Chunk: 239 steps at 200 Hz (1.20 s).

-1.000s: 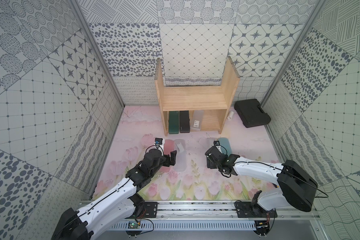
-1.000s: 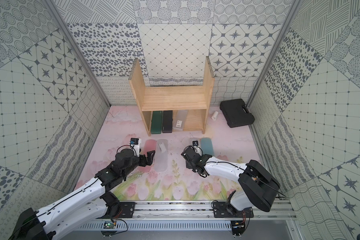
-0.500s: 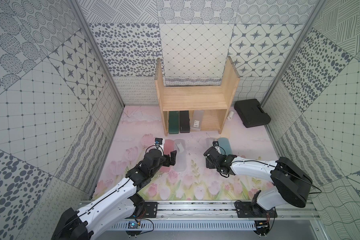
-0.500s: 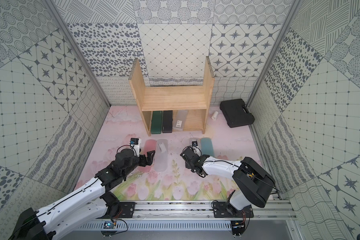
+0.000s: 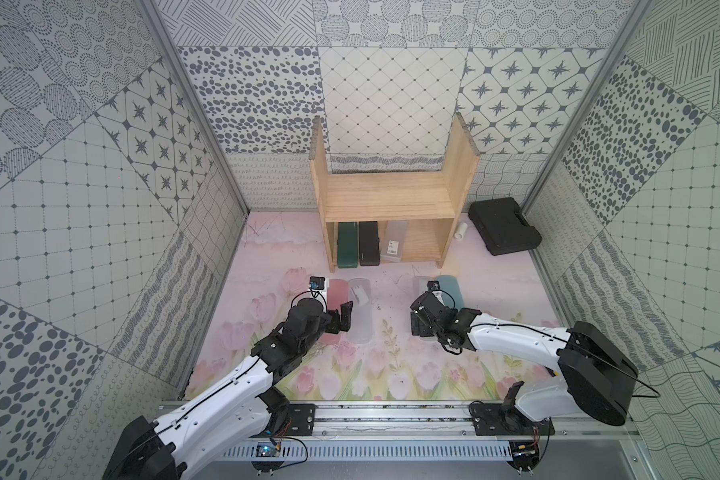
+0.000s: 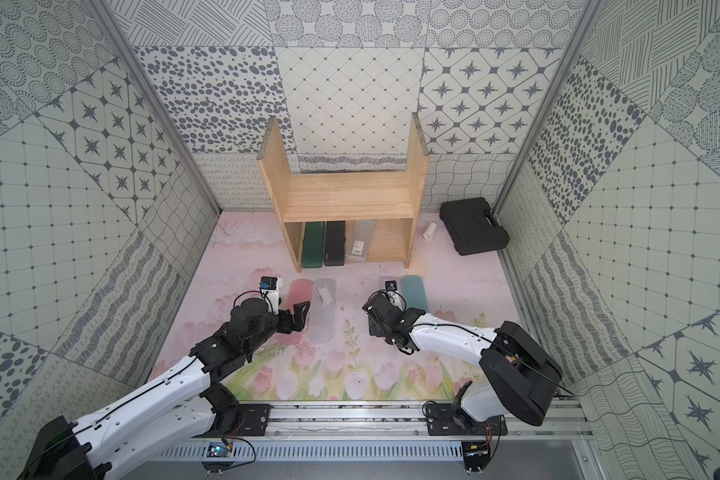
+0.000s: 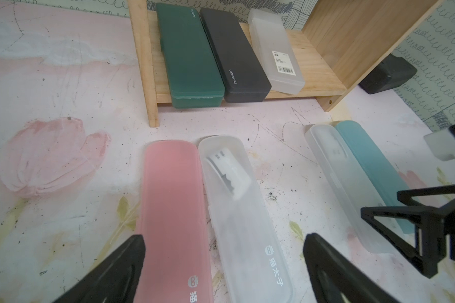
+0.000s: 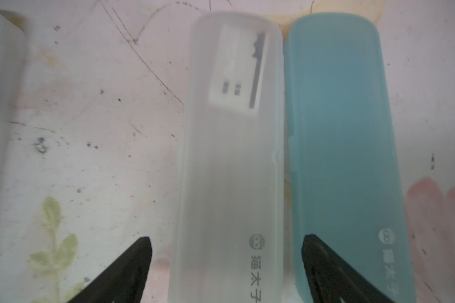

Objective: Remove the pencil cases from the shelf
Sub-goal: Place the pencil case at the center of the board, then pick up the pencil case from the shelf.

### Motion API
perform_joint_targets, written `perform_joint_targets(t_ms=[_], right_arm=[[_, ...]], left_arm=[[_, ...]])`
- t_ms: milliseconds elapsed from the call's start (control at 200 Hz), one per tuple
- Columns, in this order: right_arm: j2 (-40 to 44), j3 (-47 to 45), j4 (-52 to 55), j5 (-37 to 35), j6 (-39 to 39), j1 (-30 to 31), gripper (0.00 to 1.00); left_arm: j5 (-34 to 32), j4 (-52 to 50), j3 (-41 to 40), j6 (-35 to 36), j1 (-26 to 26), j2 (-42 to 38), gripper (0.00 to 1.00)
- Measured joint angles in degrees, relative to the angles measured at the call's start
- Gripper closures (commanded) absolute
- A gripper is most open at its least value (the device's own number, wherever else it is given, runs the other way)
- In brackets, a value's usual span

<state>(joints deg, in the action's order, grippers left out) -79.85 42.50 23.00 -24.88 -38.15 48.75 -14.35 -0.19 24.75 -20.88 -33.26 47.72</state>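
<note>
The pine shelf [image 5: 387,199] holds three pencil cases on its lower tier: dark green [image 7: 192,52], black [image 7: 234,57] and frosted with a barcode label [image 7: 276,52]. On the mat lie a pink case [image 7: 174,210] beside a frosted one [image 7: 242,215], and further right another frosted case [image 8: 231,157] against a blue one [image 8: 339,131]. My left gripper [image 7: 225,240] hangs open over the near ends of the pink and frosted pair, holding nothing. My right gripper [image 8: 226,240] is open, its jaws standing either side of the frosted case's near end, one over the blue case's edge.
A large black tool case [image 5: 506,224] and a small white roll [image 5: 461,230] lie right of the shelf. Patterned walls close in the mat on three sides. The arms' rail [image 5: 391,415] runs along the front edge.
My right gripper's jaws have spread apart around the frosted case beside the blue one. The left arm has not moved.
</note>
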Motion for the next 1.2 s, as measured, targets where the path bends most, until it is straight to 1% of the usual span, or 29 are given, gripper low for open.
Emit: perform_joint_targets(t_ms=[215, 410, 595, 915, 1195], right_arm=[[6.1, 4.2, 0.8, 4.6, 1.8, -3.5, 0.06], [5.8, 8.0, 2.1, 5.9, 4.5, -4.8, 0.05], [0.0, 15.0, 0.7, 5.8, 5.6, -6.3, 0.05], [-13.1, 23.1, -8.7, 5.5, 6.8, -8.0, 0.06], [-22.8, 28.0, -16.0, 5.6, 7.8, -9.4, 0.06]], left_arm=[[-0.7, 0.0, -0.5, 0.0, 0.0, -1.2, 0.01], [-2.0, 0.0, -0.8, 0.0, 0.0, -2.6, 0.01], [-3.9, -0.1, -1.6, -0.2, 0.0, -5.1, 0.01], [-9.0, -0.9, -2.5, -0.6, 0.1, -9.5, 0.01], [-10.7, -1.4, -4.3, -1.7, 2.7, -13.1, 0.01]])
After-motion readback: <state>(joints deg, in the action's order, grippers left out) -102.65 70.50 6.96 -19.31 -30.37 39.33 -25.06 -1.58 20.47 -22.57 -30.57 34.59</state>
